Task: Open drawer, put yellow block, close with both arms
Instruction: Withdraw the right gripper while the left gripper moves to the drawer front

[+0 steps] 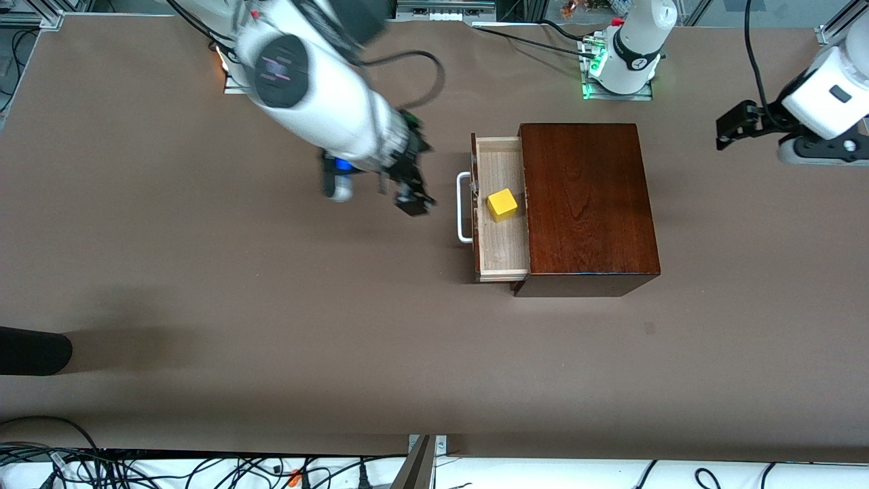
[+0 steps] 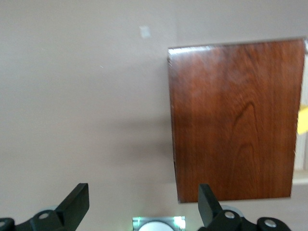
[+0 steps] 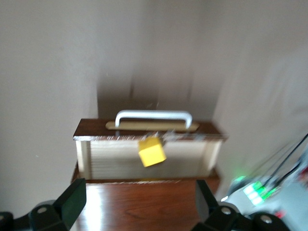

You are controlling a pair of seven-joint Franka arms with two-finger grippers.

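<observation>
Now, yellow block [image 1: 502, 204] lying in open drawer [image 1: 504, 250], right gripper [image 1: 407, 193] hanging wide open, empty, just beside drawer handle [image 1: 464, 207], left gripper [image 1: 736, 127] waiting open, well apart from box [image 1: 587, 204].

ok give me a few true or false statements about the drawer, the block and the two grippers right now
1. The drawer is pulled out of the wooden box. True.
2. The yellow block sits on top of the wooden box. False: it lies in the open drawer.
3. The right gripper holds the yellow block. False: it is open, over the table beside the drawer's handle, holding nothing.
4. The left gripper is open and waits off toward the left arm's end of the table. True.
5. The left gripper grips the handle. False: nothing touches the handle.
</observation>
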